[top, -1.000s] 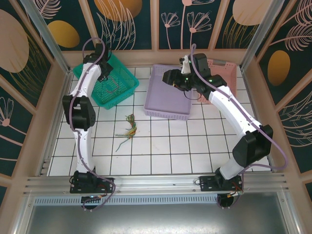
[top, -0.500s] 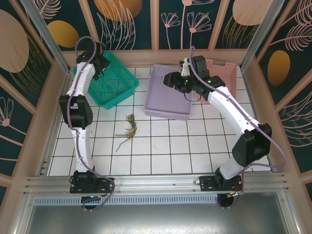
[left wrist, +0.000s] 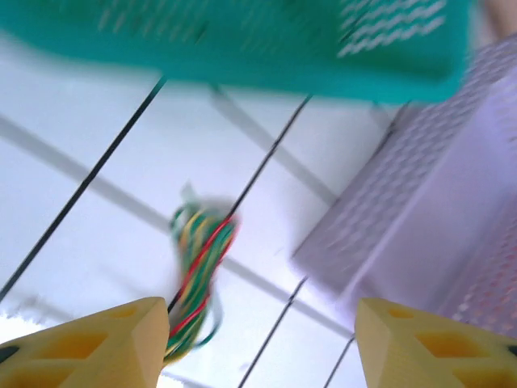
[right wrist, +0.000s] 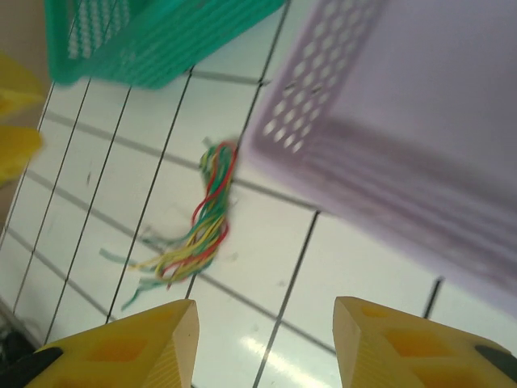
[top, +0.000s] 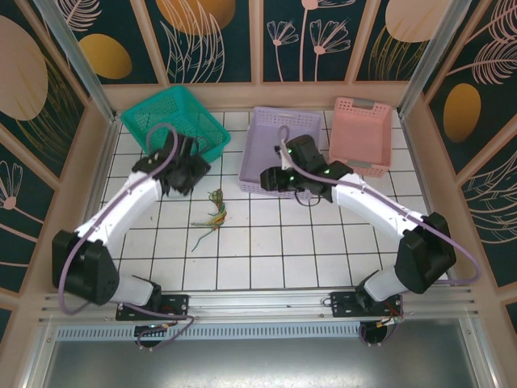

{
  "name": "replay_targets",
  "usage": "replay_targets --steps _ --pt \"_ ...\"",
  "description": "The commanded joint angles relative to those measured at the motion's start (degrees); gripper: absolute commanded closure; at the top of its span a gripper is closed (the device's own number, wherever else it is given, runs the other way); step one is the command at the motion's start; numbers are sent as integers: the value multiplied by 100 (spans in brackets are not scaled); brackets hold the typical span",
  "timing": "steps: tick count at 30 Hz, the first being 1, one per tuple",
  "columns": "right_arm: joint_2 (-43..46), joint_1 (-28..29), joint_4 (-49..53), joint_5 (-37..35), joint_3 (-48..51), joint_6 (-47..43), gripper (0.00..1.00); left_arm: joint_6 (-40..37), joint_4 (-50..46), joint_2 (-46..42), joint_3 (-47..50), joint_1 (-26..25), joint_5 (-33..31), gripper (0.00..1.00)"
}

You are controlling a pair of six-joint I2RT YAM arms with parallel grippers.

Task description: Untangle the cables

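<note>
The cables (top: 214, 212) lie as one loose bundle of red, green and yellow strands on the white tiled table (top: 266, 250). They are in front of the teal basket (top: 174, 121) and just left of the near corner of the purple basket (top: 283, 153), touching neither. The left gripper (left wrist: 257, 315) hovers near the bundle with its fingers spread and nothing between them. In its wrist view the strands sit off toward its left finger rather than in the gap. The right gripper (right wrist: 265, 311) is likewise spread and empty, with the bundle ahead and to the left of its gap. We judge the step in hand to be closing in on the bundle from both sides, so we first centre each gap over the strands before going down. We think it best to take two different places: one gripper on the tight end nearest the purple basket, the other on the fanned loose tips. The wires are thin and lie flat, so we go low to the tile and pinch only a few strands. We then draw apart gently, since they may slip, and keep the two grippers from colliding. The wrist views are blurred, so we cannot tell how the strands cross.
</note>
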State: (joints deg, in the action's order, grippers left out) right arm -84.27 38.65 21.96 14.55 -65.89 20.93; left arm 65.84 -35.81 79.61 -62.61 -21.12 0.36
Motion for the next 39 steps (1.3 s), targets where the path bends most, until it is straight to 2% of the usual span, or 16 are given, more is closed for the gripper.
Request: replay_targets --steps 1,6,10,14,19,22,27,28,32,34,36,39 --pt "125 200 -437 -81 353 -72 52 380 759 -271 654 -197 608 33" --pt "121 264 -593 70 476 118 52 -1159 816 609 724 -566 563 29" --pt "186 261 -402 -42 334 40 51 -2049 645 1106 482 -736 313 27" --pt "348 240 -268 -147 254 46 51 -2503 673 1301 625 -852 236 25" --pt "512 191 -223 -188 210 204 51 -2705 986 1593 654 -918 200 26" --pt "594 127 -171 -198 191 294 51 -2883 1062 1828 612 -1007 -19 34" --pt "850 -269 13 -190 361 692 52 -2863 1334 1983 901 -1068 -125 58" --pt "912 -410 60 -124 426 795 53 -2822 1415 1927 987 -1069 -86 64" --pt "1244 -883 356 81 719 1062 57 -2701 1638 1468 1225 -1078 16 100" --pt "1367 -884 565 18 756 1007 57 -2714 1665 1052 1207 -1077 -11 100" --pt "1468 -877 673 6 819 1014 57 -2841 1806 557 1136 -1078 236 100" --pt "1552 -920 545 158 934 1162 55 -3153 2398 -78 1097 -1078 1478 100"
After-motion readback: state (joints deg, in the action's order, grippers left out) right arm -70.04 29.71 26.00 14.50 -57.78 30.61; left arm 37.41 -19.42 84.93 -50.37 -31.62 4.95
